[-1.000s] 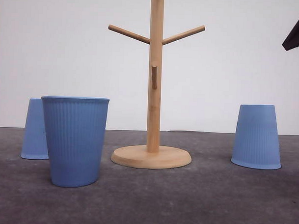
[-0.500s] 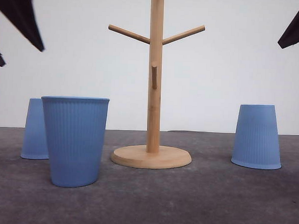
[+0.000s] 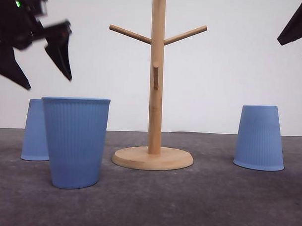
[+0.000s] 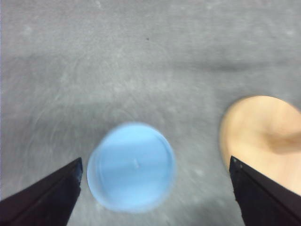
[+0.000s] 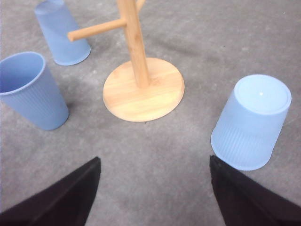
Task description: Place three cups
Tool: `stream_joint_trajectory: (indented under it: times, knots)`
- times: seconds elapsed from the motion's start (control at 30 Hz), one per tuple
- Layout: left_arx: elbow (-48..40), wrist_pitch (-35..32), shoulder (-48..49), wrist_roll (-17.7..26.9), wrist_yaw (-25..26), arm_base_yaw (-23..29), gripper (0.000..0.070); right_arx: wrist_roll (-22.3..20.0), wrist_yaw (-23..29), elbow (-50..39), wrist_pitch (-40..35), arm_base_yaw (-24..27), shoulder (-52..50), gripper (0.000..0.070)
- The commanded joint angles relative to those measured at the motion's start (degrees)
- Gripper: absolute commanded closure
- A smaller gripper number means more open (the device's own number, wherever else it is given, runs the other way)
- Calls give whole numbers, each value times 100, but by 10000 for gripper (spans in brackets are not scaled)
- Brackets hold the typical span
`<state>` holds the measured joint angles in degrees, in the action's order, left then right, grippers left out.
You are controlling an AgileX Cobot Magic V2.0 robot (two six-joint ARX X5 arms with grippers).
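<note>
Under the wide-spread left end effector (image 3: 43, 67), an apparently inverted cup (image 4: 131, 165), axis vertical, base up

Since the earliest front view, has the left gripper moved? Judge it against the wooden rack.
Yes. The left gripper has come into view from the upper left, moving toward the wooden rack and above the upright cup.
</note>
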<state>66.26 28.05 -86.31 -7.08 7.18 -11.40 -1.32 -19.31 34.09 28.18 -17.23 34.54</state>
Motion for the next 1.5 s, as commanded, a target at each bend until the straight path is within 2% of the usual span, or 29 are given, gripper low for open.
stream_joint_trajectory:
  times: [0.0, 0.33, 0.4, 0.57, 0.8, 1.03, 1.27, 1.47]
  knots:
    - [96, -66, -246, 99, -9, 18, 89, -15, 9, 85, -95, -26, 17, 234]
    - [97, -165, -842, 137, -9, 13, 111, -17, 9, 85, -161, -26, 17, 234]
    - [96, -195, -847, 206, -9, 13, 148, -17, 11, 85, -161, -26, 17, 234]
    - [97, -117, -843, 210, -6, 13, 352, -17, 10, 85, -161, -26, 17, 234]
    - [98, 140, -630, 132, 257, 13, 364, -15, 9, 85, -157, -26, 17, 234]
    - [98, 561, 145, -308, 728, 59, 359, -15, 7, 85, -159, -26, 17, 234]
    - [133, 705, 1007, -1061, 1231, 367, 358, -15, 4, 85, -160, -28, 15, 234]
    - [409, 464, 1376, -1855, 2113, 808, 358, -12, 2, 85, -161, -28, 15, 234]
